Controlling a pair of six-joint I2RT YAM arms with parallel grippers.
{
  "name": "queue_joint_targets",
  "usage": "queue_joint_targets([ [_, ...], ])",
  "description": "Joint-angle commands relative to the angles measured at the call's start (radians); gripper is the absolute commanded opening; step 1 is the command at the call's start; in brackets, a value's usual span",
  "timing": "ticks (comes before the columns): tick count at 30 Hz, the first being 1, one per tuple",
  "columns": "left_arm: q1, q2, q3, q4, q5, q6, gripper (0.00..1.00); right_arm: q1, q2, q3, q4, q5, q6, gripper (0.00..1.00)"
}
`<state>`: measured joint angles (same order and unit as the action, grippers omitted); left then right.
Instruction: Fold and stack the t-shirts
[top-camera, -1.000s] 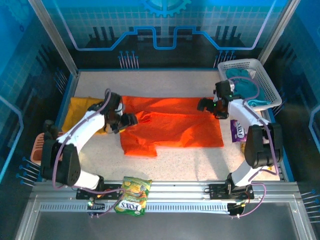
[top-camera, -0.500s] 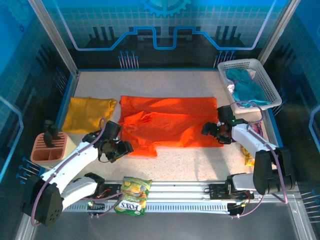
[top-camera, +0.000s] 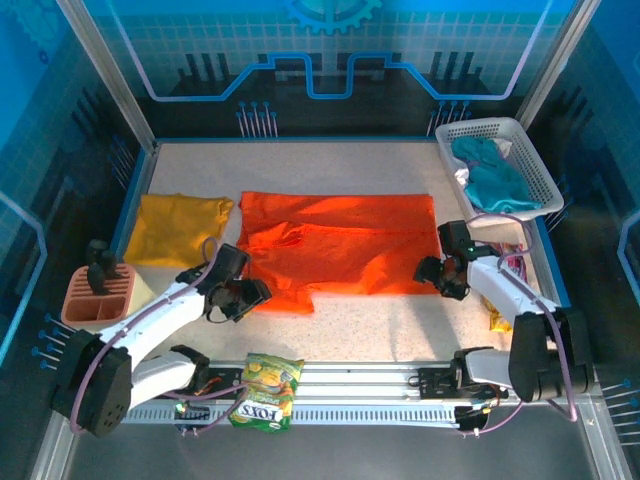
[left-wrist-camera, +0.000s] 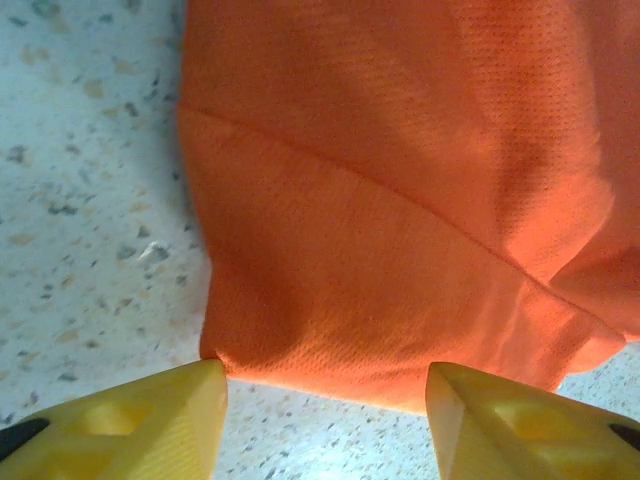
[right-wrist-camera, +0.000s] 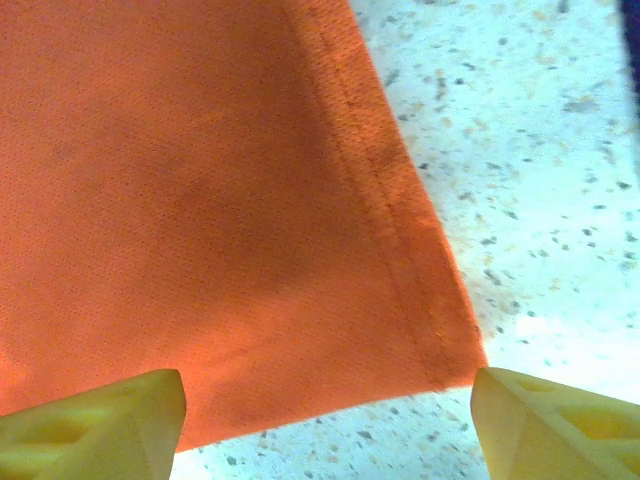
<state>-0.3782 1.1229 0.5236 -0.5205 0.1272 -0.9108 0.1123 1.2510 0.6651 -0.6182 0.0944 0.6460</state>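
The bright orange t-shirt (top-camera: 340, 248) lies spread flat in the middle of the table. The mustard-yellow t-shirt (top-camera: 180, 228) lies folded to its left. My left gripper (top-camera: 250, 297) sits low at the orange shirt's near left corner. In the left wrist view the left gripper (left-wrist-camera: 325, 380) is open, and the cloth's edge (left-wrist-camera: 400, 250) reaches between the yellow fingertips (left-wrist-camera: 130, 425). My right gripper (top-camera: 432, 275) is at the near right corner. In the right wrist view the right gripper (right-wrist-camera: 328, 388) is open, with the hemmed corner (right-wrist-camera: 420, 300) between its tips.
A white basket (top-camera: 530, 150) with teal cloth stands at the back right. A snack bag (top-camera: 265, 390) rests on the front rail. A pink rack (top-camera: 95, 295) sits at the left edge, and small packets (top-camera: 512, 268) lie beside the right arm.
Both arms have drawn back from the shirt's far side to its near corners and dropped low. Both pairs of jaws have narrowed but stay open.
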Motion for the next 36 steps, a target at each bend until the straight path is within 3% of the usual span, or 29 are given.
queue_joint_targets([
  [1, -0.011, 0.038, -0.003, 0.044, 0.003, -0.001, 0.54, -0.036, -0.040, -0.041, -0.059, 0.019, 0.023, 0.77],
  [9, -0.024, 0.049, -0.019, 0.031, -0.003, 0.010, 0.51, -0.078, 0.008, -0.068, -0.006, -0.027, 0.033, 0.74],
  [15, -0.023, 0.027, -0.020, -0.025, -0.044, 0.036, 0.63, -0.081, 0.081, -0.035, 0.047, -0.045, 0.032, 0.69],
  [22, -0.023, 0.069, -0.015, 0.024, -0.049, 0.037, 0.62, -0.084, 0.132, -0.002, 0.073, -0.050, 0.015, 0.54],
  [27, -0.023, 0.101, -0.003, 0.049, -0.048, 0.043, 0.52, -0.092, 0.138, -0.017, 0.110, -0.070, 0.013, 0.39],
  [28, -0.022, 0.099, 0.002, 0.050, -0.055, 0.042, 0.50, -0.093, 0.139, -0.019, 0.117, -0.073, 0.011, 0.30],
  [36, -0.025, 0.073, 0.037, 0.038, -0.070, 0.026, 0.18, -0.100, 0.167, -0.006, 0.145, -0.094, -0.002, 0.11],
])
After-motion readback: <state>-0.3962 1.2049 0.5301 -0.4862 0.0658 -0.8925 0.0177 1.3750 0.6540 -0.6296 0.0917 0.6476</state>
